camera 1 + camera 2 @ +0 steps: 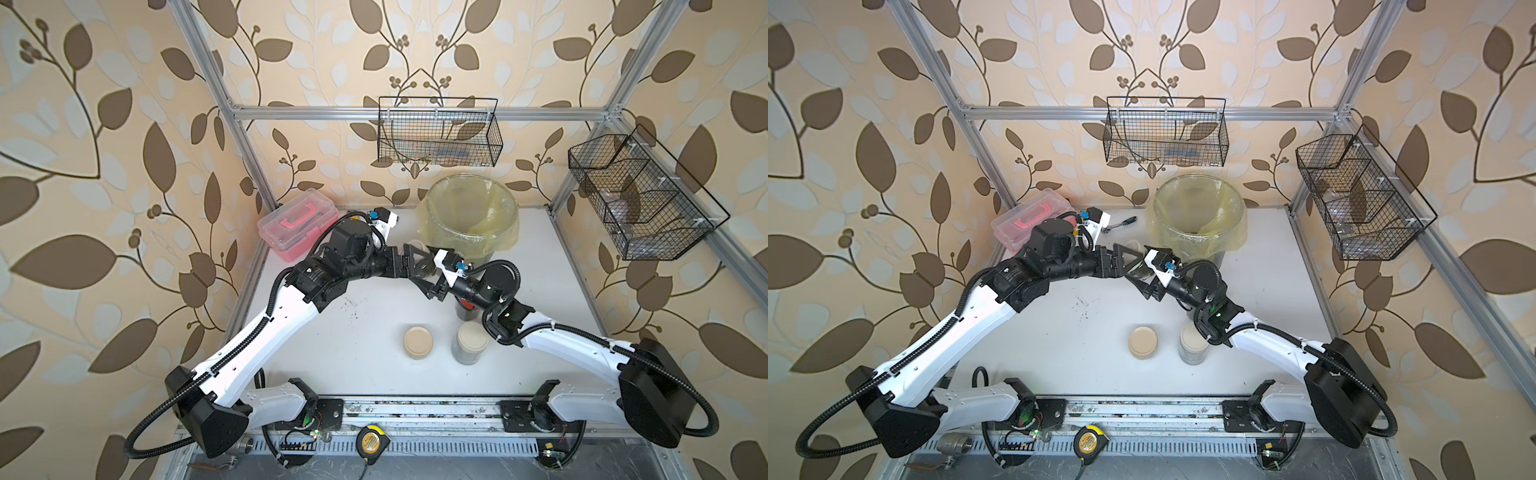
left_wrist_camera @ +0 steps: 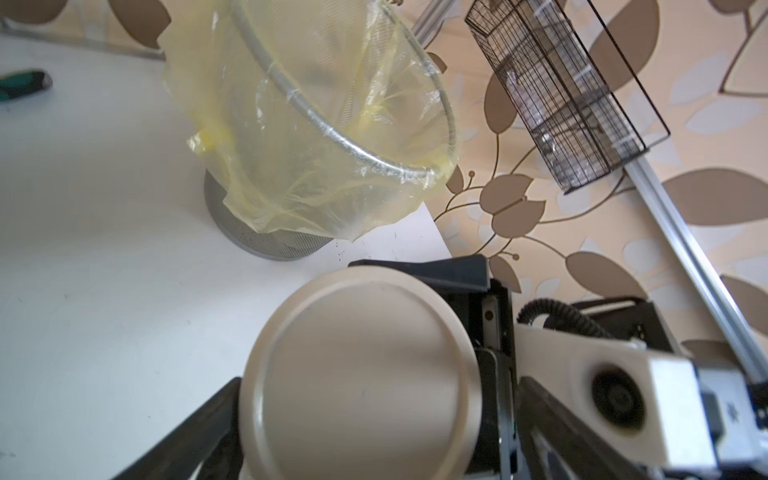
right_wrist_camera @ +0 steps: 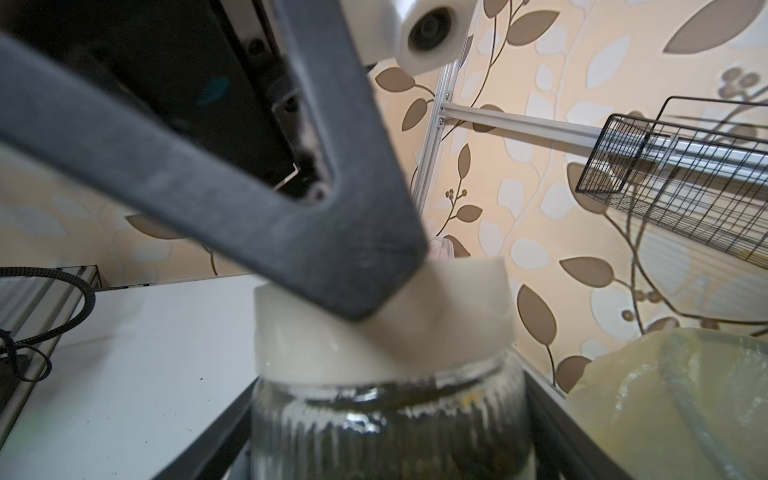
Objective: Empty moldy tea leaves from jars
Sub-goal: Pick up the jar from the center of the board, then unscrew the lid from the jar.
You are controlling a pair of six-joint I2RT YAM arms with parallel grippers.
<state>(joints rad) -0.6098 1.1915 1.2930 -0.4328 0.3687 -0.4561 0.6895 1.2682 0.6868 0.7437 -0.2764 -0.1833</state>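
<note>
Just near-left of the grey mesh bin with yellowish plastic liner (image 2: 266, 237), the right gripper (image 1: 428, 276) is clenched on a small ribbed clear glass jar (image 3: 386, 428) of dark moldy tea leaves (image 3: 415, 442), while the left gripper (image 1: 414, 258) straddles its round beige lid (image 2: 361, 374), and it is released, not pressing.

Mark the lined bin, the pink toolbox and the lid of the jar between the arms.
lined bin (image 1: 465, 195): in a top view, liner on inner back wall.
pink toolbox (image 1: 276, 227): in a top view, clear lid.
jar lid (image 2: 361, 374): left wrist view, centre of flat top.
</note>
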